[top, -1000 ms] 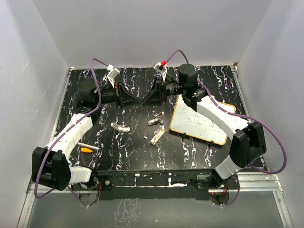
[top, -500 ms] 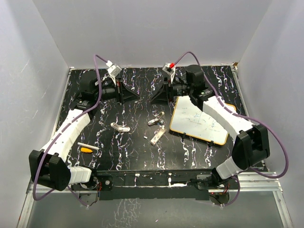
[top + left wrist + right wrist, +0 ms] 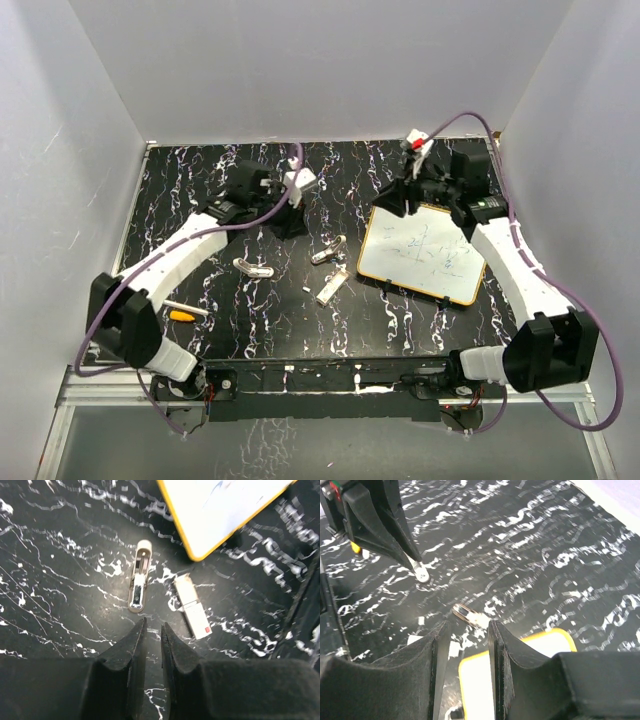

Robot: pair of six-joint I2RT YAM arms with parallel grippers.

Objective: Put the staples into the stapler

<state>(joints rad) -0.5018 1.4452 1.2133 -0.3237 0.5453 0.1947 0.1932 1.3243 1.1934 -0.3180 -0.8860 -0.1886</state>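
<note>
After swinging left gripper [image 3: 152,625] in over frame centre, hovers above mini stapler [image 3: 136,582] and staples [image 3: 192,606] lying beside it, fingers narrow, empty. Pulled right gripper [image 3: 467,627] back upper right, moderately parted, empty. Likely lining up a pickup.

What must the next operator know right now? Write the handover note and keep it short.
Left hand: fingers slightly parted, empty, above the table near the stapler.
Right hand: open, empty, near the far corner of the whiteboard.
Staples: on the table beside that stapler, not touching it. A second stapler lies to its left in the top view.
Done: nothing gripped, nothing loaded.
Left: pick up the staples and load them into the stapler.
</note>
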